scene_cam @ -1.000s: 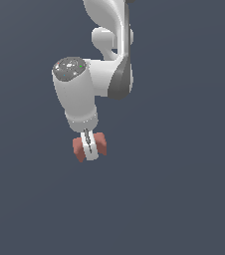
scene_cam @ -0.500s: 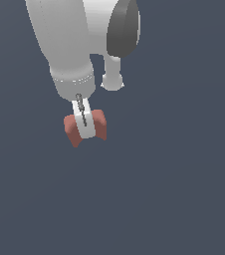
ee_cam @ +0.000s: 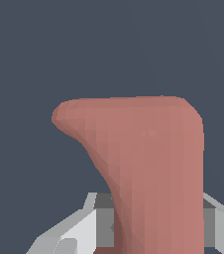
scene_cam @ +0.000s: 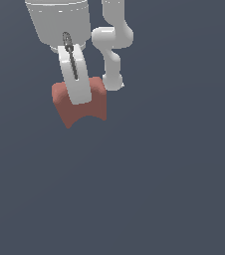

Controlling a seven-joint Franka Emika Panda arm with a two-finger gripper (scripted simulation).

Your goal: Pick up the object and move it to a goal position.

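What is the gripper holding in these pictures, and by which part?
The reddish-brown block, clamped between the fingers across its upper middle, arched cut-out facing down.

We find no text, label, brand, number or sign that can be read in either view. The reddish-brown block [scene_cam: 79, 110] and the white gripper [scene_cam: 74, 82] clamping it carry plain, unmarked surfaces.
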